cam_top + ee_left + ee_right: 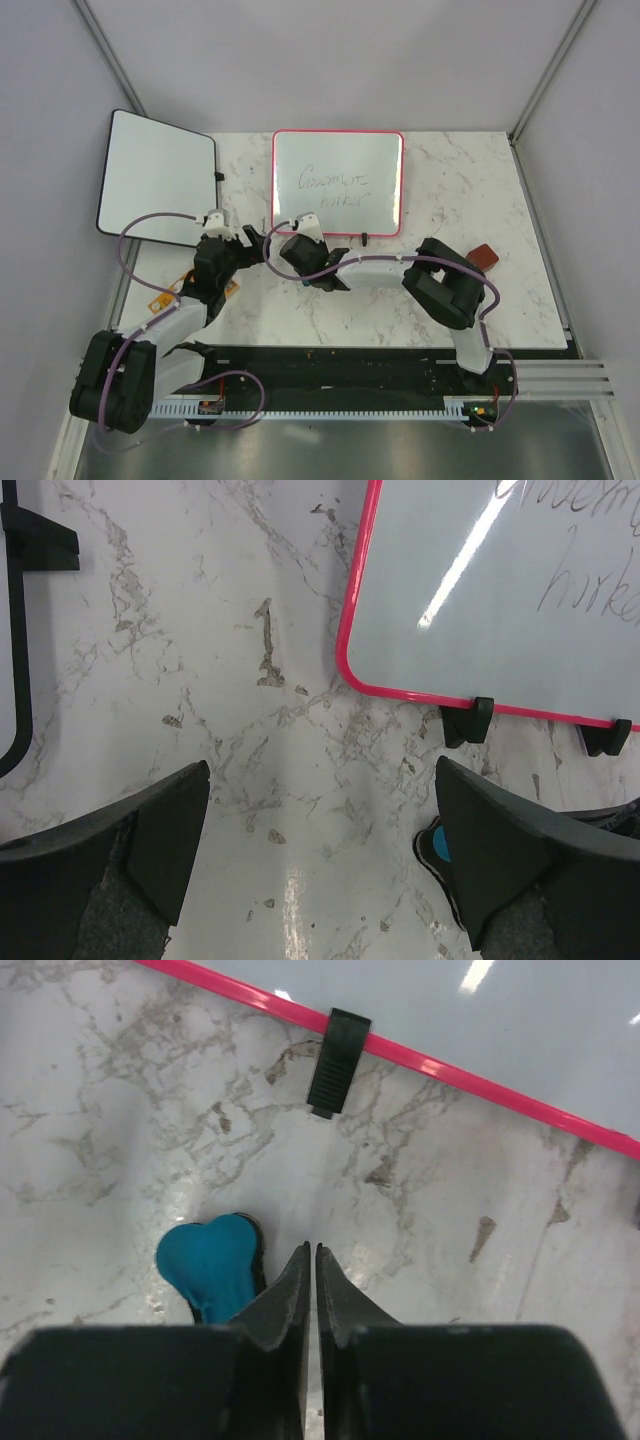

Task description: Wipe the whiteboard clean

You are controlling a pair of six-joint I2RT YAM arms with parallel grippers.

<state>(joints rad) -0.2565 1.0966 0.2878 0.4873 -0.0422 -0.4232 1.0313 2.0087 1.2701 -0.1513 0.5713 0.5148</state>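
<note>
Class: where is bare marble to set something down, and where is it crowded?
Free: right of the whiteboard to the table edge; between whiteboard and black-rimmed board. Crowded: along the whiteboard's near rim, with left gripper, right gripper and a blue object.

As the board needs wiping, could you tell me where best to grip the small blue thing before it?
Probably from above, jaws across its black-edged sides: the blue thing lies flat on the table, blue face up, beside the shut right gripper.

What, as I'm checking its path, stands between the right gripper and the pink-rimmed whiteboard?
Nothing visible: only bare table separates the shut right gripper from the whiteboard. A blue object lies beside the gripper.
</note>
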